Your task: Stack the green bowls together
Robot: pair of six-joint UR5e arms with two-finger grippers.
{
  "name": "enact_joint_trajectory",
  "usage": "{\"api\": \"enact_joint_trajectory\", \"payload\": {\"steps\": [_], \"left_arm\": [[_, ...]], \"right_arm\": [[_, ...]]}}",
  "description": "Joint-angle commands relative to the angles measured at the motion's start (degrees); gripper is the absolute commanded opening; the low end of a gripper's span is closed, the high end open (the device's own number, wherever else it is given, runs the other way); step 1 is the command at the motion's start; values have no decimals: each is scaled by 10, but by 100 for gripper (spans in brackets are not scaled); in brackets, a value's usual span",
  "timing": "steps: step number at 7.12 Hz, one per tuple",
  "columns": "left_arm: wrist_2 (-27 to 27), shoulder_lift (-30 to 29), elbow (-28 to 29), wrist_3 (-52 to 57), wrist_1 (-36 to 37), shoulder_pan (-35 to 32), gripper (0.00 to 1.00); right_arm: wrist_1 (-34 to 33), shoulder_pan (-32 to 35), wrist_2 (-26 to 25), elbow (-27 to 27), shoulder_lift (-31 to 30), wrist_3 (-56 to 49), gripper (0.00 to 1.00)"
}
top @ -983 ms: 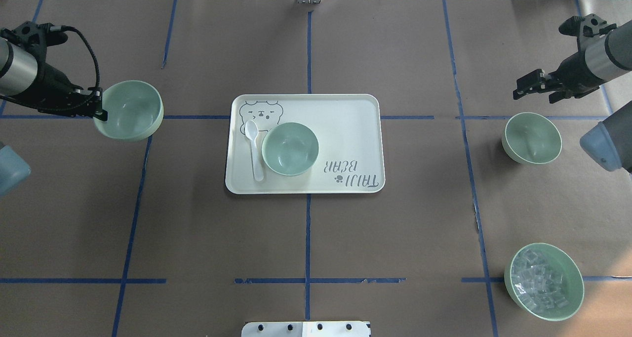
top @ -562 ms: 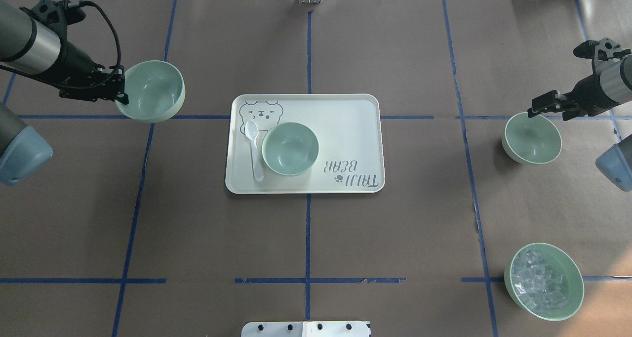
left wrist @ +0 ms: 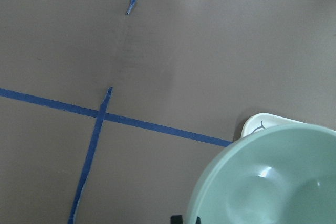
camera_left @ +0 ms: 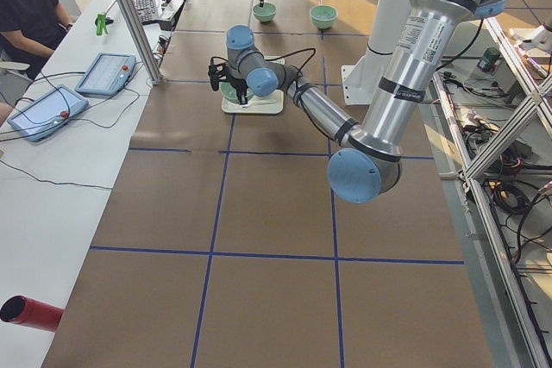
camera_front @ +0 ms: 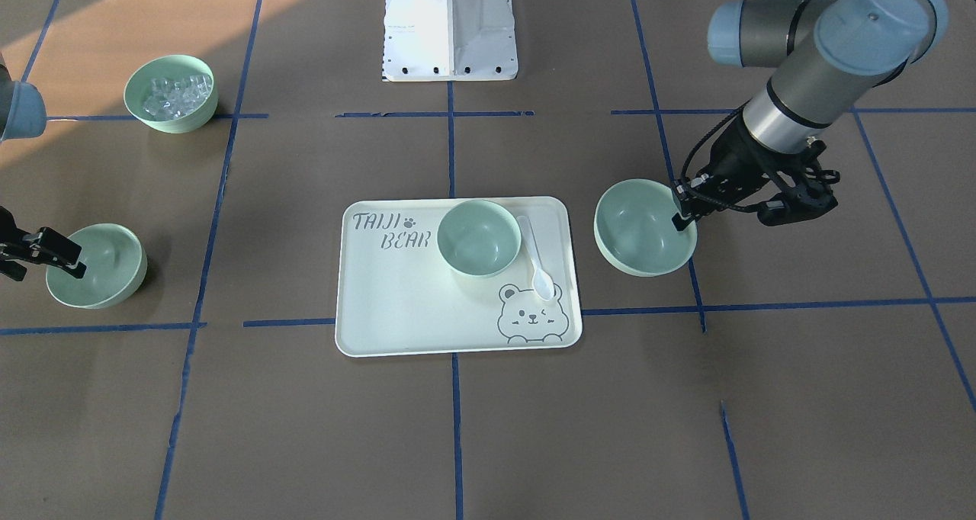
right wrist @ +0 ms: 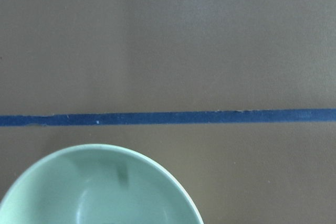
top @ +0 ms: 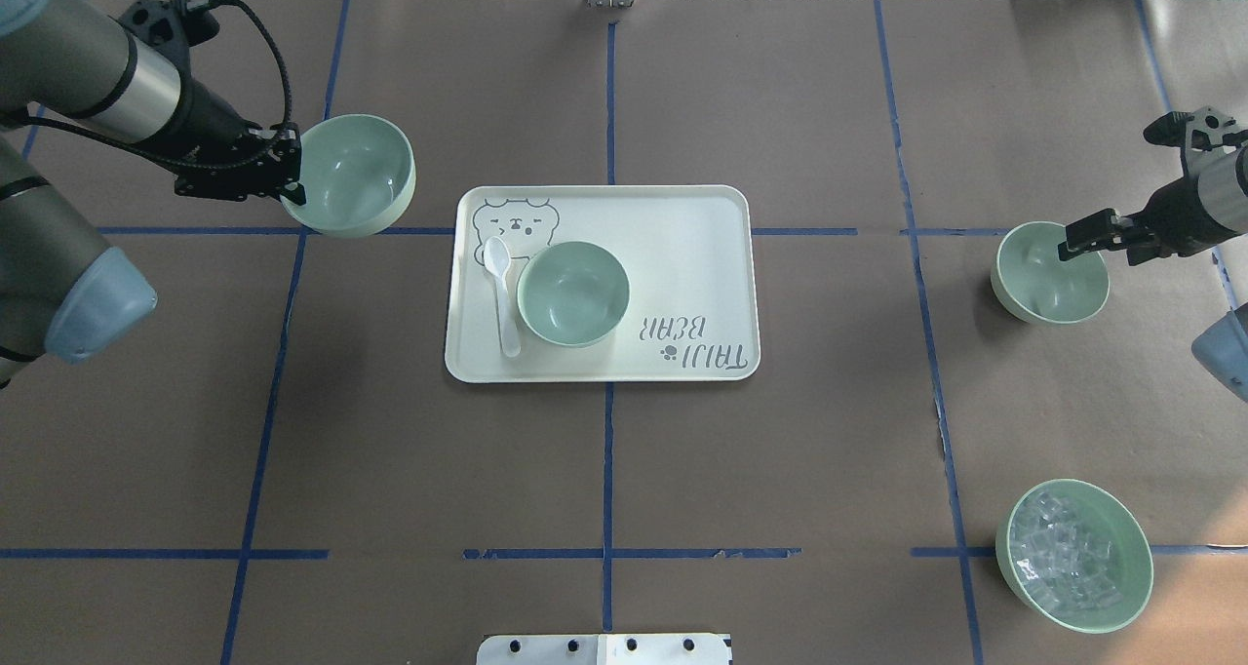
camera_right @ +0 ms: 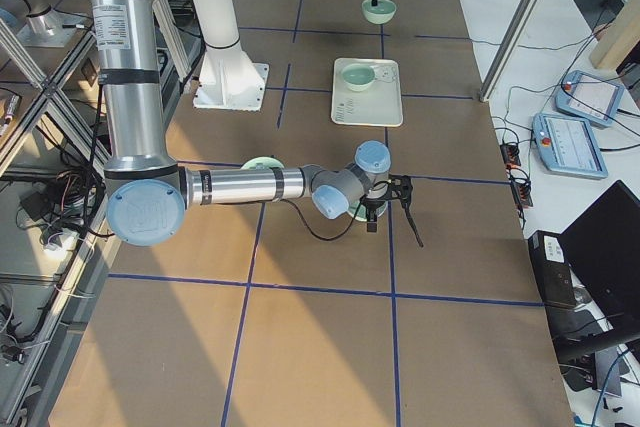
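Observation:
My left gripper is shut on the rim of one green bowl and holds it above the table, just left of the cream tray. This held bowl also shows in the left wrist view and the front view. A second green bowl stands upright on the tray. The third green bowl stands on the table at the right. My right gripper is open and straddles this bowl's right rim, one finger inside. The right wrist view shows that bowl at the bottom.
A white spoon lies on the tray, left of the bowl there. A matching green bowl with clear cubes stands at the near right. The tray's corner shows in the left wrist view.
My left arm has carried its bowl to the right, towards the tray. My right gripper has moved down and in from beyond the right bowl onto its rim.

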Motion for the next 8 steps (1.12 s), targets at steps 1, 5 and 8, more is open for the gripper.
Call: {"api": "enact_joint_trajectory", "payload": {"steps": [1, 5, 8], "left_arm": [[1, -21, 13, -28, -2, 18, 0], [2, -50, 33, -51, -4, 28, 0], [61, -80, 48, -95, -4, 87, 0]], "right_arm": [[0, -11, -1, 0, -7, -3, 90], [-1, -10, 7, 3, -13, -29, 0], [-3, 83, 155, 6, 4, -29, 0]]}}
